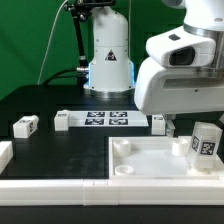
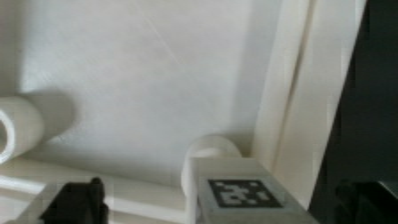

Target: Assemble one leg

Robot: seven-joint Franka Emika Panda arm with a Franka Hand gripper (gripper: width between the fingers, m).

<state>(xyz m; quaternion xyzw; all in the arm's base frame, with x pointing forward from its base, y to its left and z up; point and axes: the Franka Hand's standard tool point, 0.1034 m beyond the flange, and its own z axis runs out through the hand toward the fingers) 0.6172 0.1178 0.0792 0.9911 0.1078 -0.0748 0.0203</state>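
Nearest you in the exterior view, a white rail [image 1: 50, 190] runs along the bottom edge of the frame on the black tabletop [image 1: 60, 150]. At lower right lies the large white square tray [image 1: 150, 172].

Item under inspection: the leg [image 1: 205, 140] stands inside the tray, at the right edge of the frame. Its long axis is close to vertical. It rests on one end, and the other end points up toward the white arm [image 1: 175, 70] that fills the upper right. It is a small white oblong peg, and its black-and-white square tag faces the camera.

The wrist view confirms the finish. The leg [image 2: 228, 178] is smooth white plastic with a flat end, and the tag [image 2: 240, 192] is sharp on one face. The leg lies close to the tray's raised wall [image 2: 294, 80] and right against a round socket [image 2: 15, 125].

You will find the jaws spread: one dark finger [image 2: 75, 202] stands clear of the leg without touching it. The opposite finger cannot be told from the darkness at that margin.

Farther back, at mid-frame, the marker board [image 1: 105, 119] lies flat. A loose tagged peg [image 1: 25, 125] rests at centre left. At upper centre stands the arm's white base [image 1: 108, 55], with a green backdrop [image 1: 30, 40] at upper left.
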